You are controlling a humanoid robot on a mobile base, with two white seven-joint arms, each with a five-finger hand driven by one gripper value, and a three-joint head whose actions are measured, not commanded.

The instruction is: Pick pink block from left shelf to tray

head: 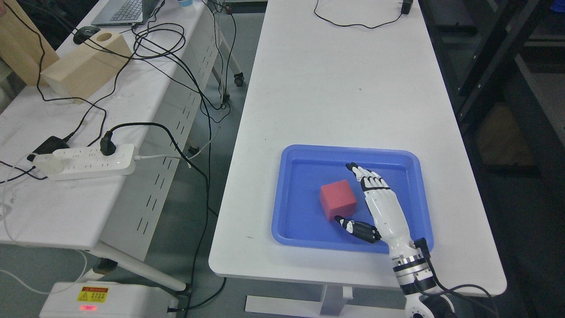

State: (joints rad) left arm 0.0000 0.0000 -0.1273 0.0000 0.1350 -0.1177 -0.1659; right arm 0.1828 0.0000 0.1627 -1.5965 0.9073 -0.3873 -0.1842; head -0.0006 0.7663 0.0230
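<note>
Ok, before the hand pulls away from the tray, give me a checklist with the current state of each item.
1. Block inside the blue tray: ok.
2. Block resting flat on the tray floor: ok.
3. Right hand open, holding nothing: ok.
4. Thumb clear of the block: cannot tell, its tip sits right at the block's lower edge.
5. Tray fully on the white table: ok.
6. Left hand clear of the area: cannot tell, out of view.

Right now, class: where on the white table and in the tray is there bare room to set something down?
Free: the white table from the blue tray's far rim up to the black cable, and the tray's left strip. Crowded: tray centre, with the pink block and right robot hand.
</note>
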